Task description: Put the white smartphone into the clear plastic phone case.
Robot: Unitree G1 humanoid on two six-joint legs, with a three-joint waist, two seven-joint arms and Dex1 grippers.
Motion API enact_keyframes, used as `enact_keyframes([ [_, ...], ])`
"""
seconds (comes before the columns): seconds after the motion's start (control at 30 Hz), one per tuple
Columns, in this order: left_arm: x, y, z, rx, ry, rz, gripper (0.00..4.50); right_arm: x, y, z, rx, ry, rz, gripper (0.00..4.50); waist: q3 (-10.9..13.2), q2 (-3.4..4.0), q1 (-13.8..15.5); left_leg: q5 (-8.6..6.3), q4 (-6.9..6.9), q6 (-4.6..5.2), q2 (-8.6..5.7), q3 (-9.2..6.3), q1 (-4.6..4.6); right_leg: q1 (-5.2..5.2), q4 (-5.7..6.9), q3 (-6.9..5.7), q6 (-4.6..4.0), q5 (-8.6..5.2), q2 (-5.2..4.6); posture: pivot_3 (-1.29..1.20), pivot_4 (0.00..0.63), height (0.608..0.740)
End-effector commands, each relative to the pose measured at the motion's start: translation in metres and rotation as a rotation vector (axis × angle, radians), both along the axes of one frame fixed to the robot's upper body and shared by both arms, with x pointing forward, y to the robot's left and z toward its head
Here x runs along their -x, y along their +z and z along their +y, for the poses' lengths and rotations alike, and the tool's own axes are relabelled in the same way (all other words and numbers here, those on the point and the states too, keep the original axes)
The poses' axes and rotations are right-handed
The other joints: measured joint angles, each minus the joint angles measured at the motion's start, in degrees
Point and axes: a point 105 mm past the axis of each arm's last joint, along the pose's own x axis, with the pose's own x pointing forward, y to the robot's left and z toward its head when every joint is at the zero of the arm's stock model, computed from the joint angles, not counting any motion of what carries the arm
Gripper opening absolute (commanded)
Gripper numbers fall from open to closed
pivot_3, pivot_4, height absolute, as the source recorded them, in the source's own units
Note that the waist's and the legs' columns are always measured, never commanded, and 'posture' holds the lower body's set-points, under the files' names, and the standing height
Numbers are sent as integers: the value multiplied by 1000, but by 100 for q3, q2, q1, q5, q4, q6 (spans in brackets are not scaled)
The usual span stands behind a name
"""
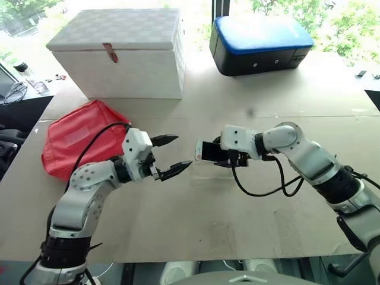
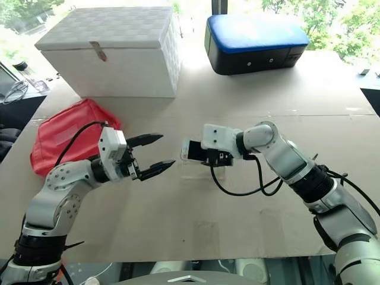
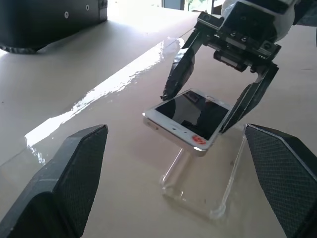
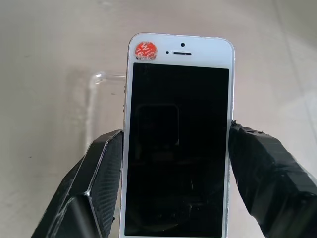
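Item: white smartphone (image 3: 188,119). Clamped by its two long edges between the fingers of the right end effector (image 3: 216,105), screen up, raised off the surface (image 1: 196,214) and tilted. An edge grip leaves the back face free, presumably so it can be seated in a shell. A small red sticker sits by the earpiece.

Item: clear plastic phone case (image 3: 205,186). Lies flat on the surface, directly beneath and slightly ahead of the smartphone, open side apparently up; not touching it. Judged the receiving position.

Item: left end effector (image 1: 169,157). Fingers spread wide, holding nothing, just beside the smartphone's free end and aimed at it; likely placed to steady the case or help press.

Item: red pouch (image 1: 77,139). On the surface, beyond the left arm, well apart from the smartphone.

Item: white box (image 1: 119,53) and blue-topped black case (image 1: 258,44). Far side of the surface from the smartphone; no part in the task.

Status: insertion not yet done.
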Motion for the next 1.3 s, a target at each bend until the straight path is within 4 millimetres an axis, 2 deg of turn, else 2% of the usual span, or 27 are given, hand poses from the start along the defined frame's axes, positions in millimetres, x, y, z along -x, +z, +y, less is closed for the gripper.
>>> enact_keyframes([
  [0.03,7,13,4,-3,17,-61,4500,0,0,-7,74,43,-45,2805,1,2,36,-14,1,1,0,-2,2,0,0,0,0,0,0,0,150,740],
  [0.33,17,10,4,-9,46,-58,4500,4,-13,-18,163,19,44,2805,4,2,51,-18,3,-6,0,-21,2,1,5,-3,-3,1,2,0,150,740],
  [0.5,20,15,1,-8,50,-65,4500,11,-17,-12,159,0,135,2805,3,2,52,-18,4,-7,0,-22,3,3,5,-3,-4,1,2,0,150,740],
  [0.67,19,17,2,-9,58,-62,4500,13,-21,-10,175,-16,145,2805,3,2,50,-17,5,-7,0,-21,3,4,5,-3,-4,1,3,0,150,740],
  [0.83,20,16,8,-15,61,-50,4500,8,-26,-11,180,-92,165,2805,3,2,47,-17,6,-9,0,-21,5,5,7,-3,-4,1,4,0,150,740],
  [1.03,32,8,25,-25,21,19,4500,11,-19,-12,188,-110,174,2805,2,2,42,-18,7,-8,0,-21,7,6,7,-4,-5,1,4,0,150,740],
  [1.3,43,-4,30,-23,-49,106,4500,18,-11,-12,183,-149,199,2805,3,3,50,-20,8,-8,0,-22,6,8,7,-6,-5,1,2,0,150,740],
])
